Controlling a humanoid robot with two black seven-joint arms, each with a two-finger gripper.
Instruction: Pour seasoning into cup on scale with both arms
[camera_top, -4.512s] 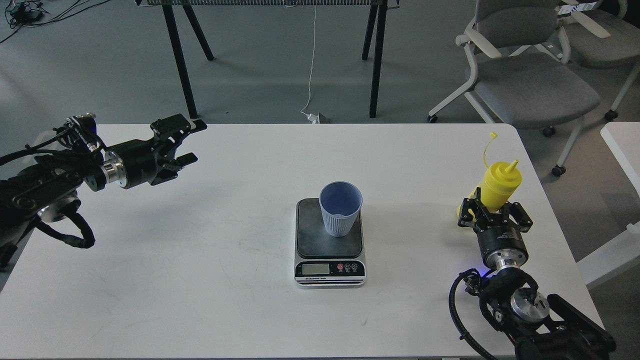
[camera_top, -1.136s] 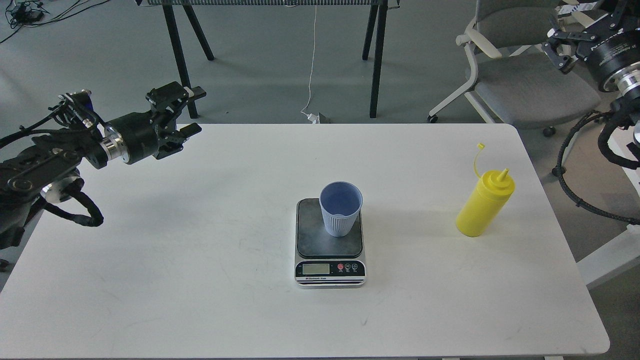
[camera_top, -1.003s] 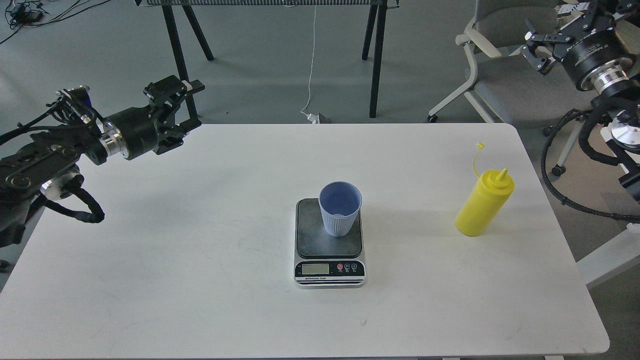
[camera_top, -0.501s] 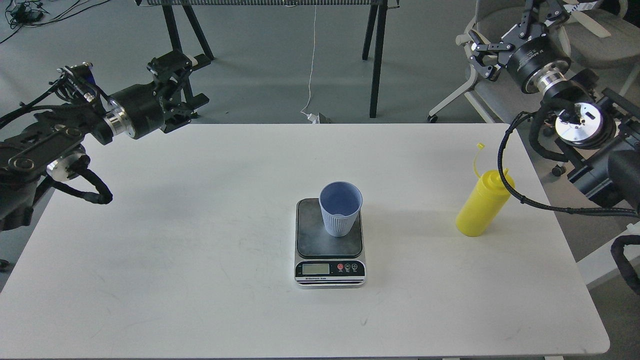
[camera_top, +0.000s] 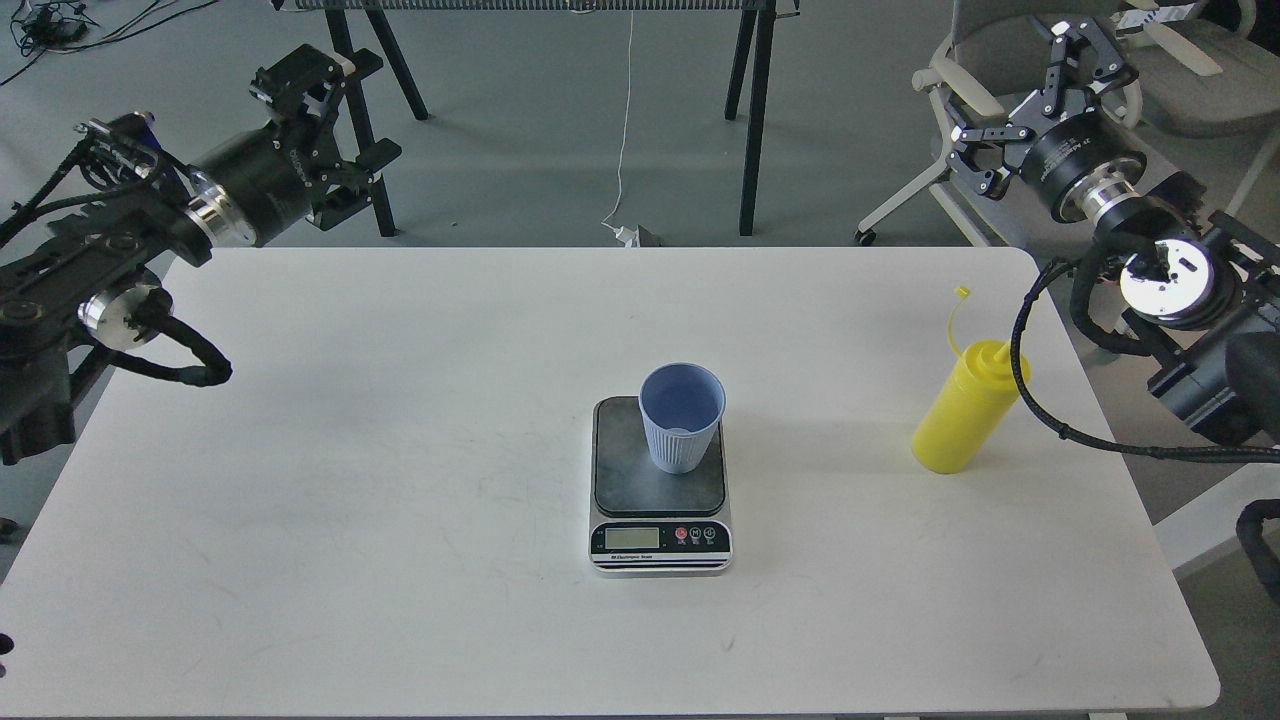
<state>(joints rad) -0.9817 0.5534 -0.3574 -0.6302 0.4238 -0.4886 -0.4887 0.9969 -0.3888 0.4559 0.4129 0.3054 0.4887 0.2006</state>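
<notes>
Head view
Table: a white rectangular table (camera_top: 400, 450) fills most of the view, on a grey floor.
Scale: the kitchen scale (camera_top: 660, 487) lies flat near the table's middle, its dark weighing plate toward the far side and its silver strip with a small LCD and round buttons toward the near side.
Cup: the light blue-grey ribbed cup (camera_top: 681, 417) stands upright on the weighing plate, toward the plate's far right part, mouth open upward.
Cup contents: the inside looks blue; whether anything lies in it cannot be told.
Seasoning: the yellow squeeze bottle (camera_top: 966, 410) stands on the table well to the right of the scale, near the right edge, leaning slightly in the view; its cone nozzle is uncapped and the small cap hangs up and to the left on its thin tether.
Cable: a looped black cable from the right arm crosses in front of the bottle's top.
Left gripper: the left gripper (camera_top: 322, 120) is raised beyond the far left corner of the table, its fingers spread apart and holding nothing.
Right gripper: the right gripper (camera_top: 1030, 105) is raised beyond the far right corner, above the bottle in the view and apart from it, its fingers spread wide and empty.
Background: a grey office chair (camera_top: 1010, 175) stands behind the right gripper; black stand legs (camera_top: 750, 120) and a white cord sit on the floor past the table.
</notes>
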